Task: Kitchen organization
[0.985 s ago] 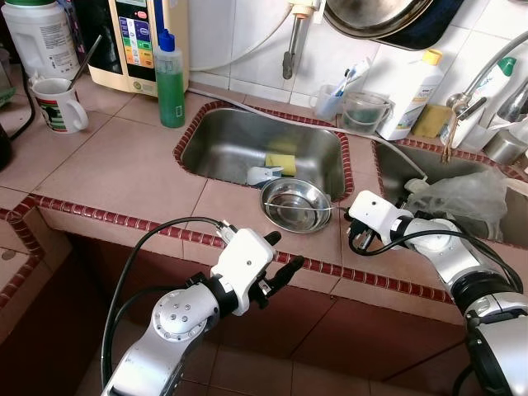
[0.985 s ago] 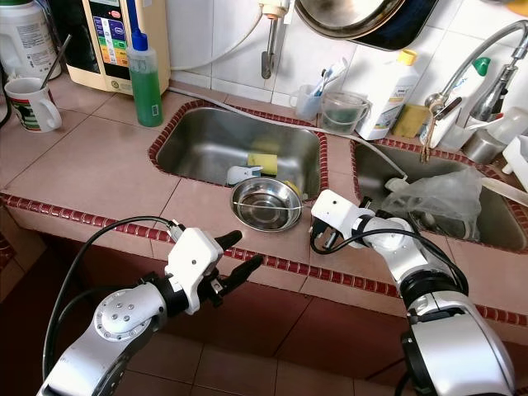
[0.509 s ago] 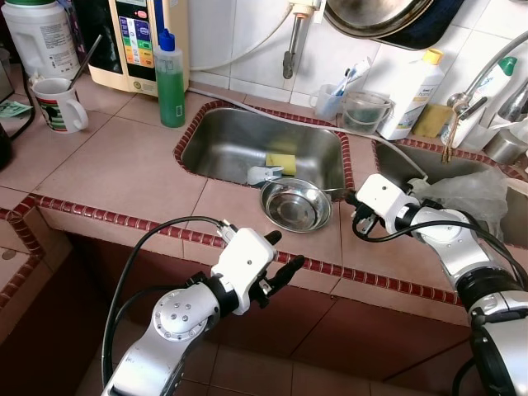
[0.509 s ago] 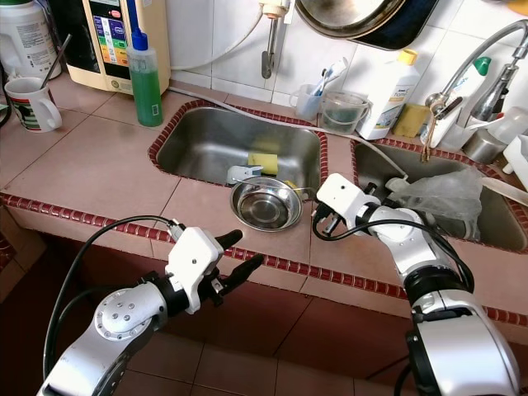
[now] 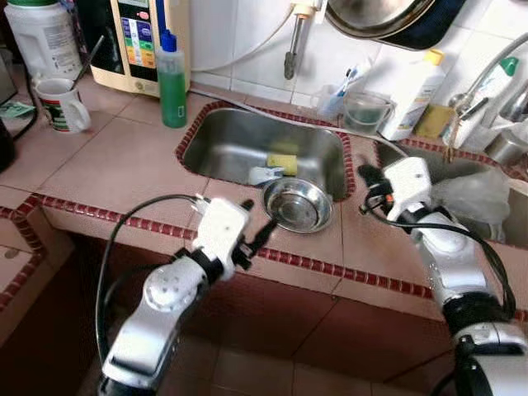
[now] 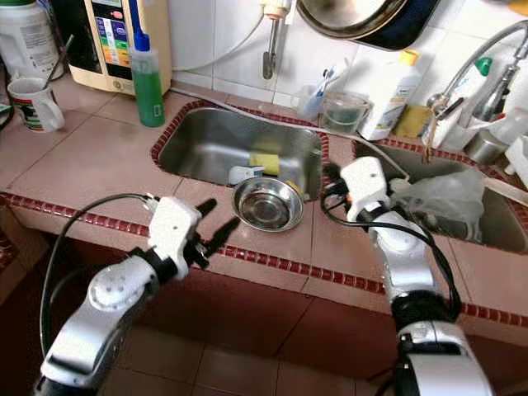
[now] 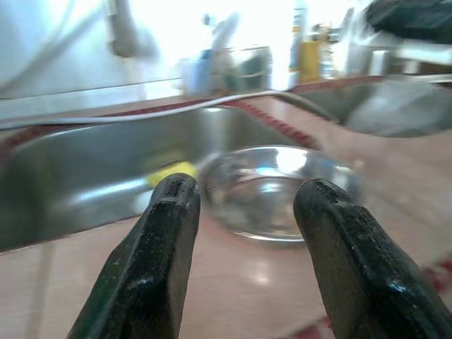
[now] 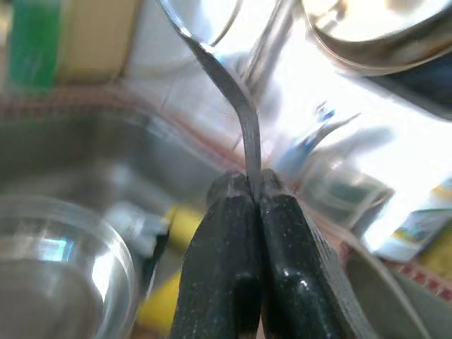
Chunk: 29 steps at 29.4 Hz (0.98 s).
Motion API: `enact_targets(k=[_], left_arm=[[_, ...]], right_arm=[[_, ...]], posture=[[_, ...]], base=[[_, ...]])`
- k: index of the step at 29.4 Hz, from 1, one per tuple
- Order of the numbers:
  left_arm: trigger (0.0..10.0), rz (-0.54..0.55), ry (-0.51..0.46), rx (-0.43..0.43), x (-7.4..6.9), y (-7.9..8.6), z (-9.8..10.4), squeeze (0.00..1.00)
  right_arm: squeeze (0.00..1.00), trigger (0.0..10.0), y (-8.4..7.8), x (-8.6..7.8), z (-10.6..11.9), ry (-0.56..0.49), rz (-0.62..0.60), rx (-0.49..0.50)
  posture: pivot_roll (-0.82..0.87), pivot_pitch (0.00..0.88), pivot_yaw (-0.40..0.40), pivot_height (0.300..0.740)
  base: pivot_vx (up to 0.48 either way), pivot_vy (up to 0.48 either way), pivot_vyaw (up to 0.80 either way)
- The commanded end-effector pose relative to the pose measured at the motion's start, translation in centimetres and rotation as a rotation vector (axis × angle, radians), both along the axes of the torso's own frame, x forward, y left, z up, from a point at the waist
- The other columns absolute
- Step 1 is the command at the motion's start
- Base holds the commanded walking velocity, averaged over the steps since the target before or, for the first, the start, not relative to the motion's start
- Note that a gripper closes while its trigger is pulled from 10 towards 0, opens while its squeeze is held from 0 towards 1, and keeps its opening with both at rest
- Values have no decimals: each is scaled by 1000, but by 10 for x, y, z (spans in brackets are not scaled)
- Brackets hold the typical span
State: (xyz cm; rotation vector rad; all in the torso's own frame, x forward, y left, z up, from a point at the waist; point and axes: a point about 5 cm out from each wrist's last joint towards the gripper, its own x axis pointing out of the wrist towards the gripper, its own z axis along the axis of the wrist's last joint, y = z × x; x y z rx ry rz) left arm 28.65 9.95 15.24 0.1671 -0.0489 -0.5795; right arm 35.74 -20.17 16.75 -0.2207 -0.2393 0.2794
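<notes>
A steel bowl [image 5: 297, 205] sits on the tiled worktop [image 5: 115, 165] at the red-trimmed front rim of the left sink [image 5: 239, 144], shiny and holding nothing that can be made out. Bare tile lies open to its left and in front, up to the worktop's red border. The left gripper [image 5: 257, 221] hovers over that front edge just left of the bowl, its fingers [image 7: 159, 261] spread apart around nothing. The right gripper [image 6: 332, 183] is raised over the strip of tile between the two sinks, right of the bowl, its fingers [image 8: 226, 282] clenched on the thin handle of a metal spoon [image 8: 226, 92]. A yellow sponge [image 5: 282, 162] lies in the left sink; a crumpled plastic bag [image 5: 470, 194] fills the right one. A green bottle [image 5: 172, 78] and a mug [image 5: 64, 105] stand well apart at the back left
</notes>
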Motion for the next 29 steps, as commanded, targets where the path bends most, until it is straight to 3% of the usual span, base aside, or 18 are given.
enact_targets(k=[1, 8, 11, 14, 17, 23, 29], left_arm=[[10000, 19, -18, -19, 6, 1, 3, 0], [10000, 132, -56, -52, 35, 23, 11, 0], [10000, 152, -63, -77, 42, 28, 12, 0], [10000, 159, -44, -118, 46, 31, 10, 0], [10000, 169, -61, -173, 47, 36, 10, 0], [10000, 166, -86, -175, 39, 39, 3, 0], [10000, 137, -77, -189, 35, 36, -3, 0]], right_arm=[[0, 10000, -6, -4, 3, -22, -61, 73], [0, 10000, 18, -26, 2, -106, -104, 284], [0, 10000, 25, -31, -1, -105, -121, 330], [0, 10000, 33, -39, -5, -118, -127, 306], [0, 10000, 36, -47, -9, -134, -148, 302], [0, 10000, 38, -61, -18, -139, -164, 284], [0, 10000, 41, -62, -18, -139, -189, 287]], posture=[[110, 0, -93, 740], [90, 0, -72, 740], [83, 0, -66, 740], [82, 0, -65, 740], [75, 0, -55, 740], [72, 0, -49, 740], [76, 0, -52, 740]], base=[[0, 0, 0], [0, 0, 0], [0, 0, 0], [0, 0, 0], [0, 0, 0], [0, 0, 0], [0, 0, 0]])
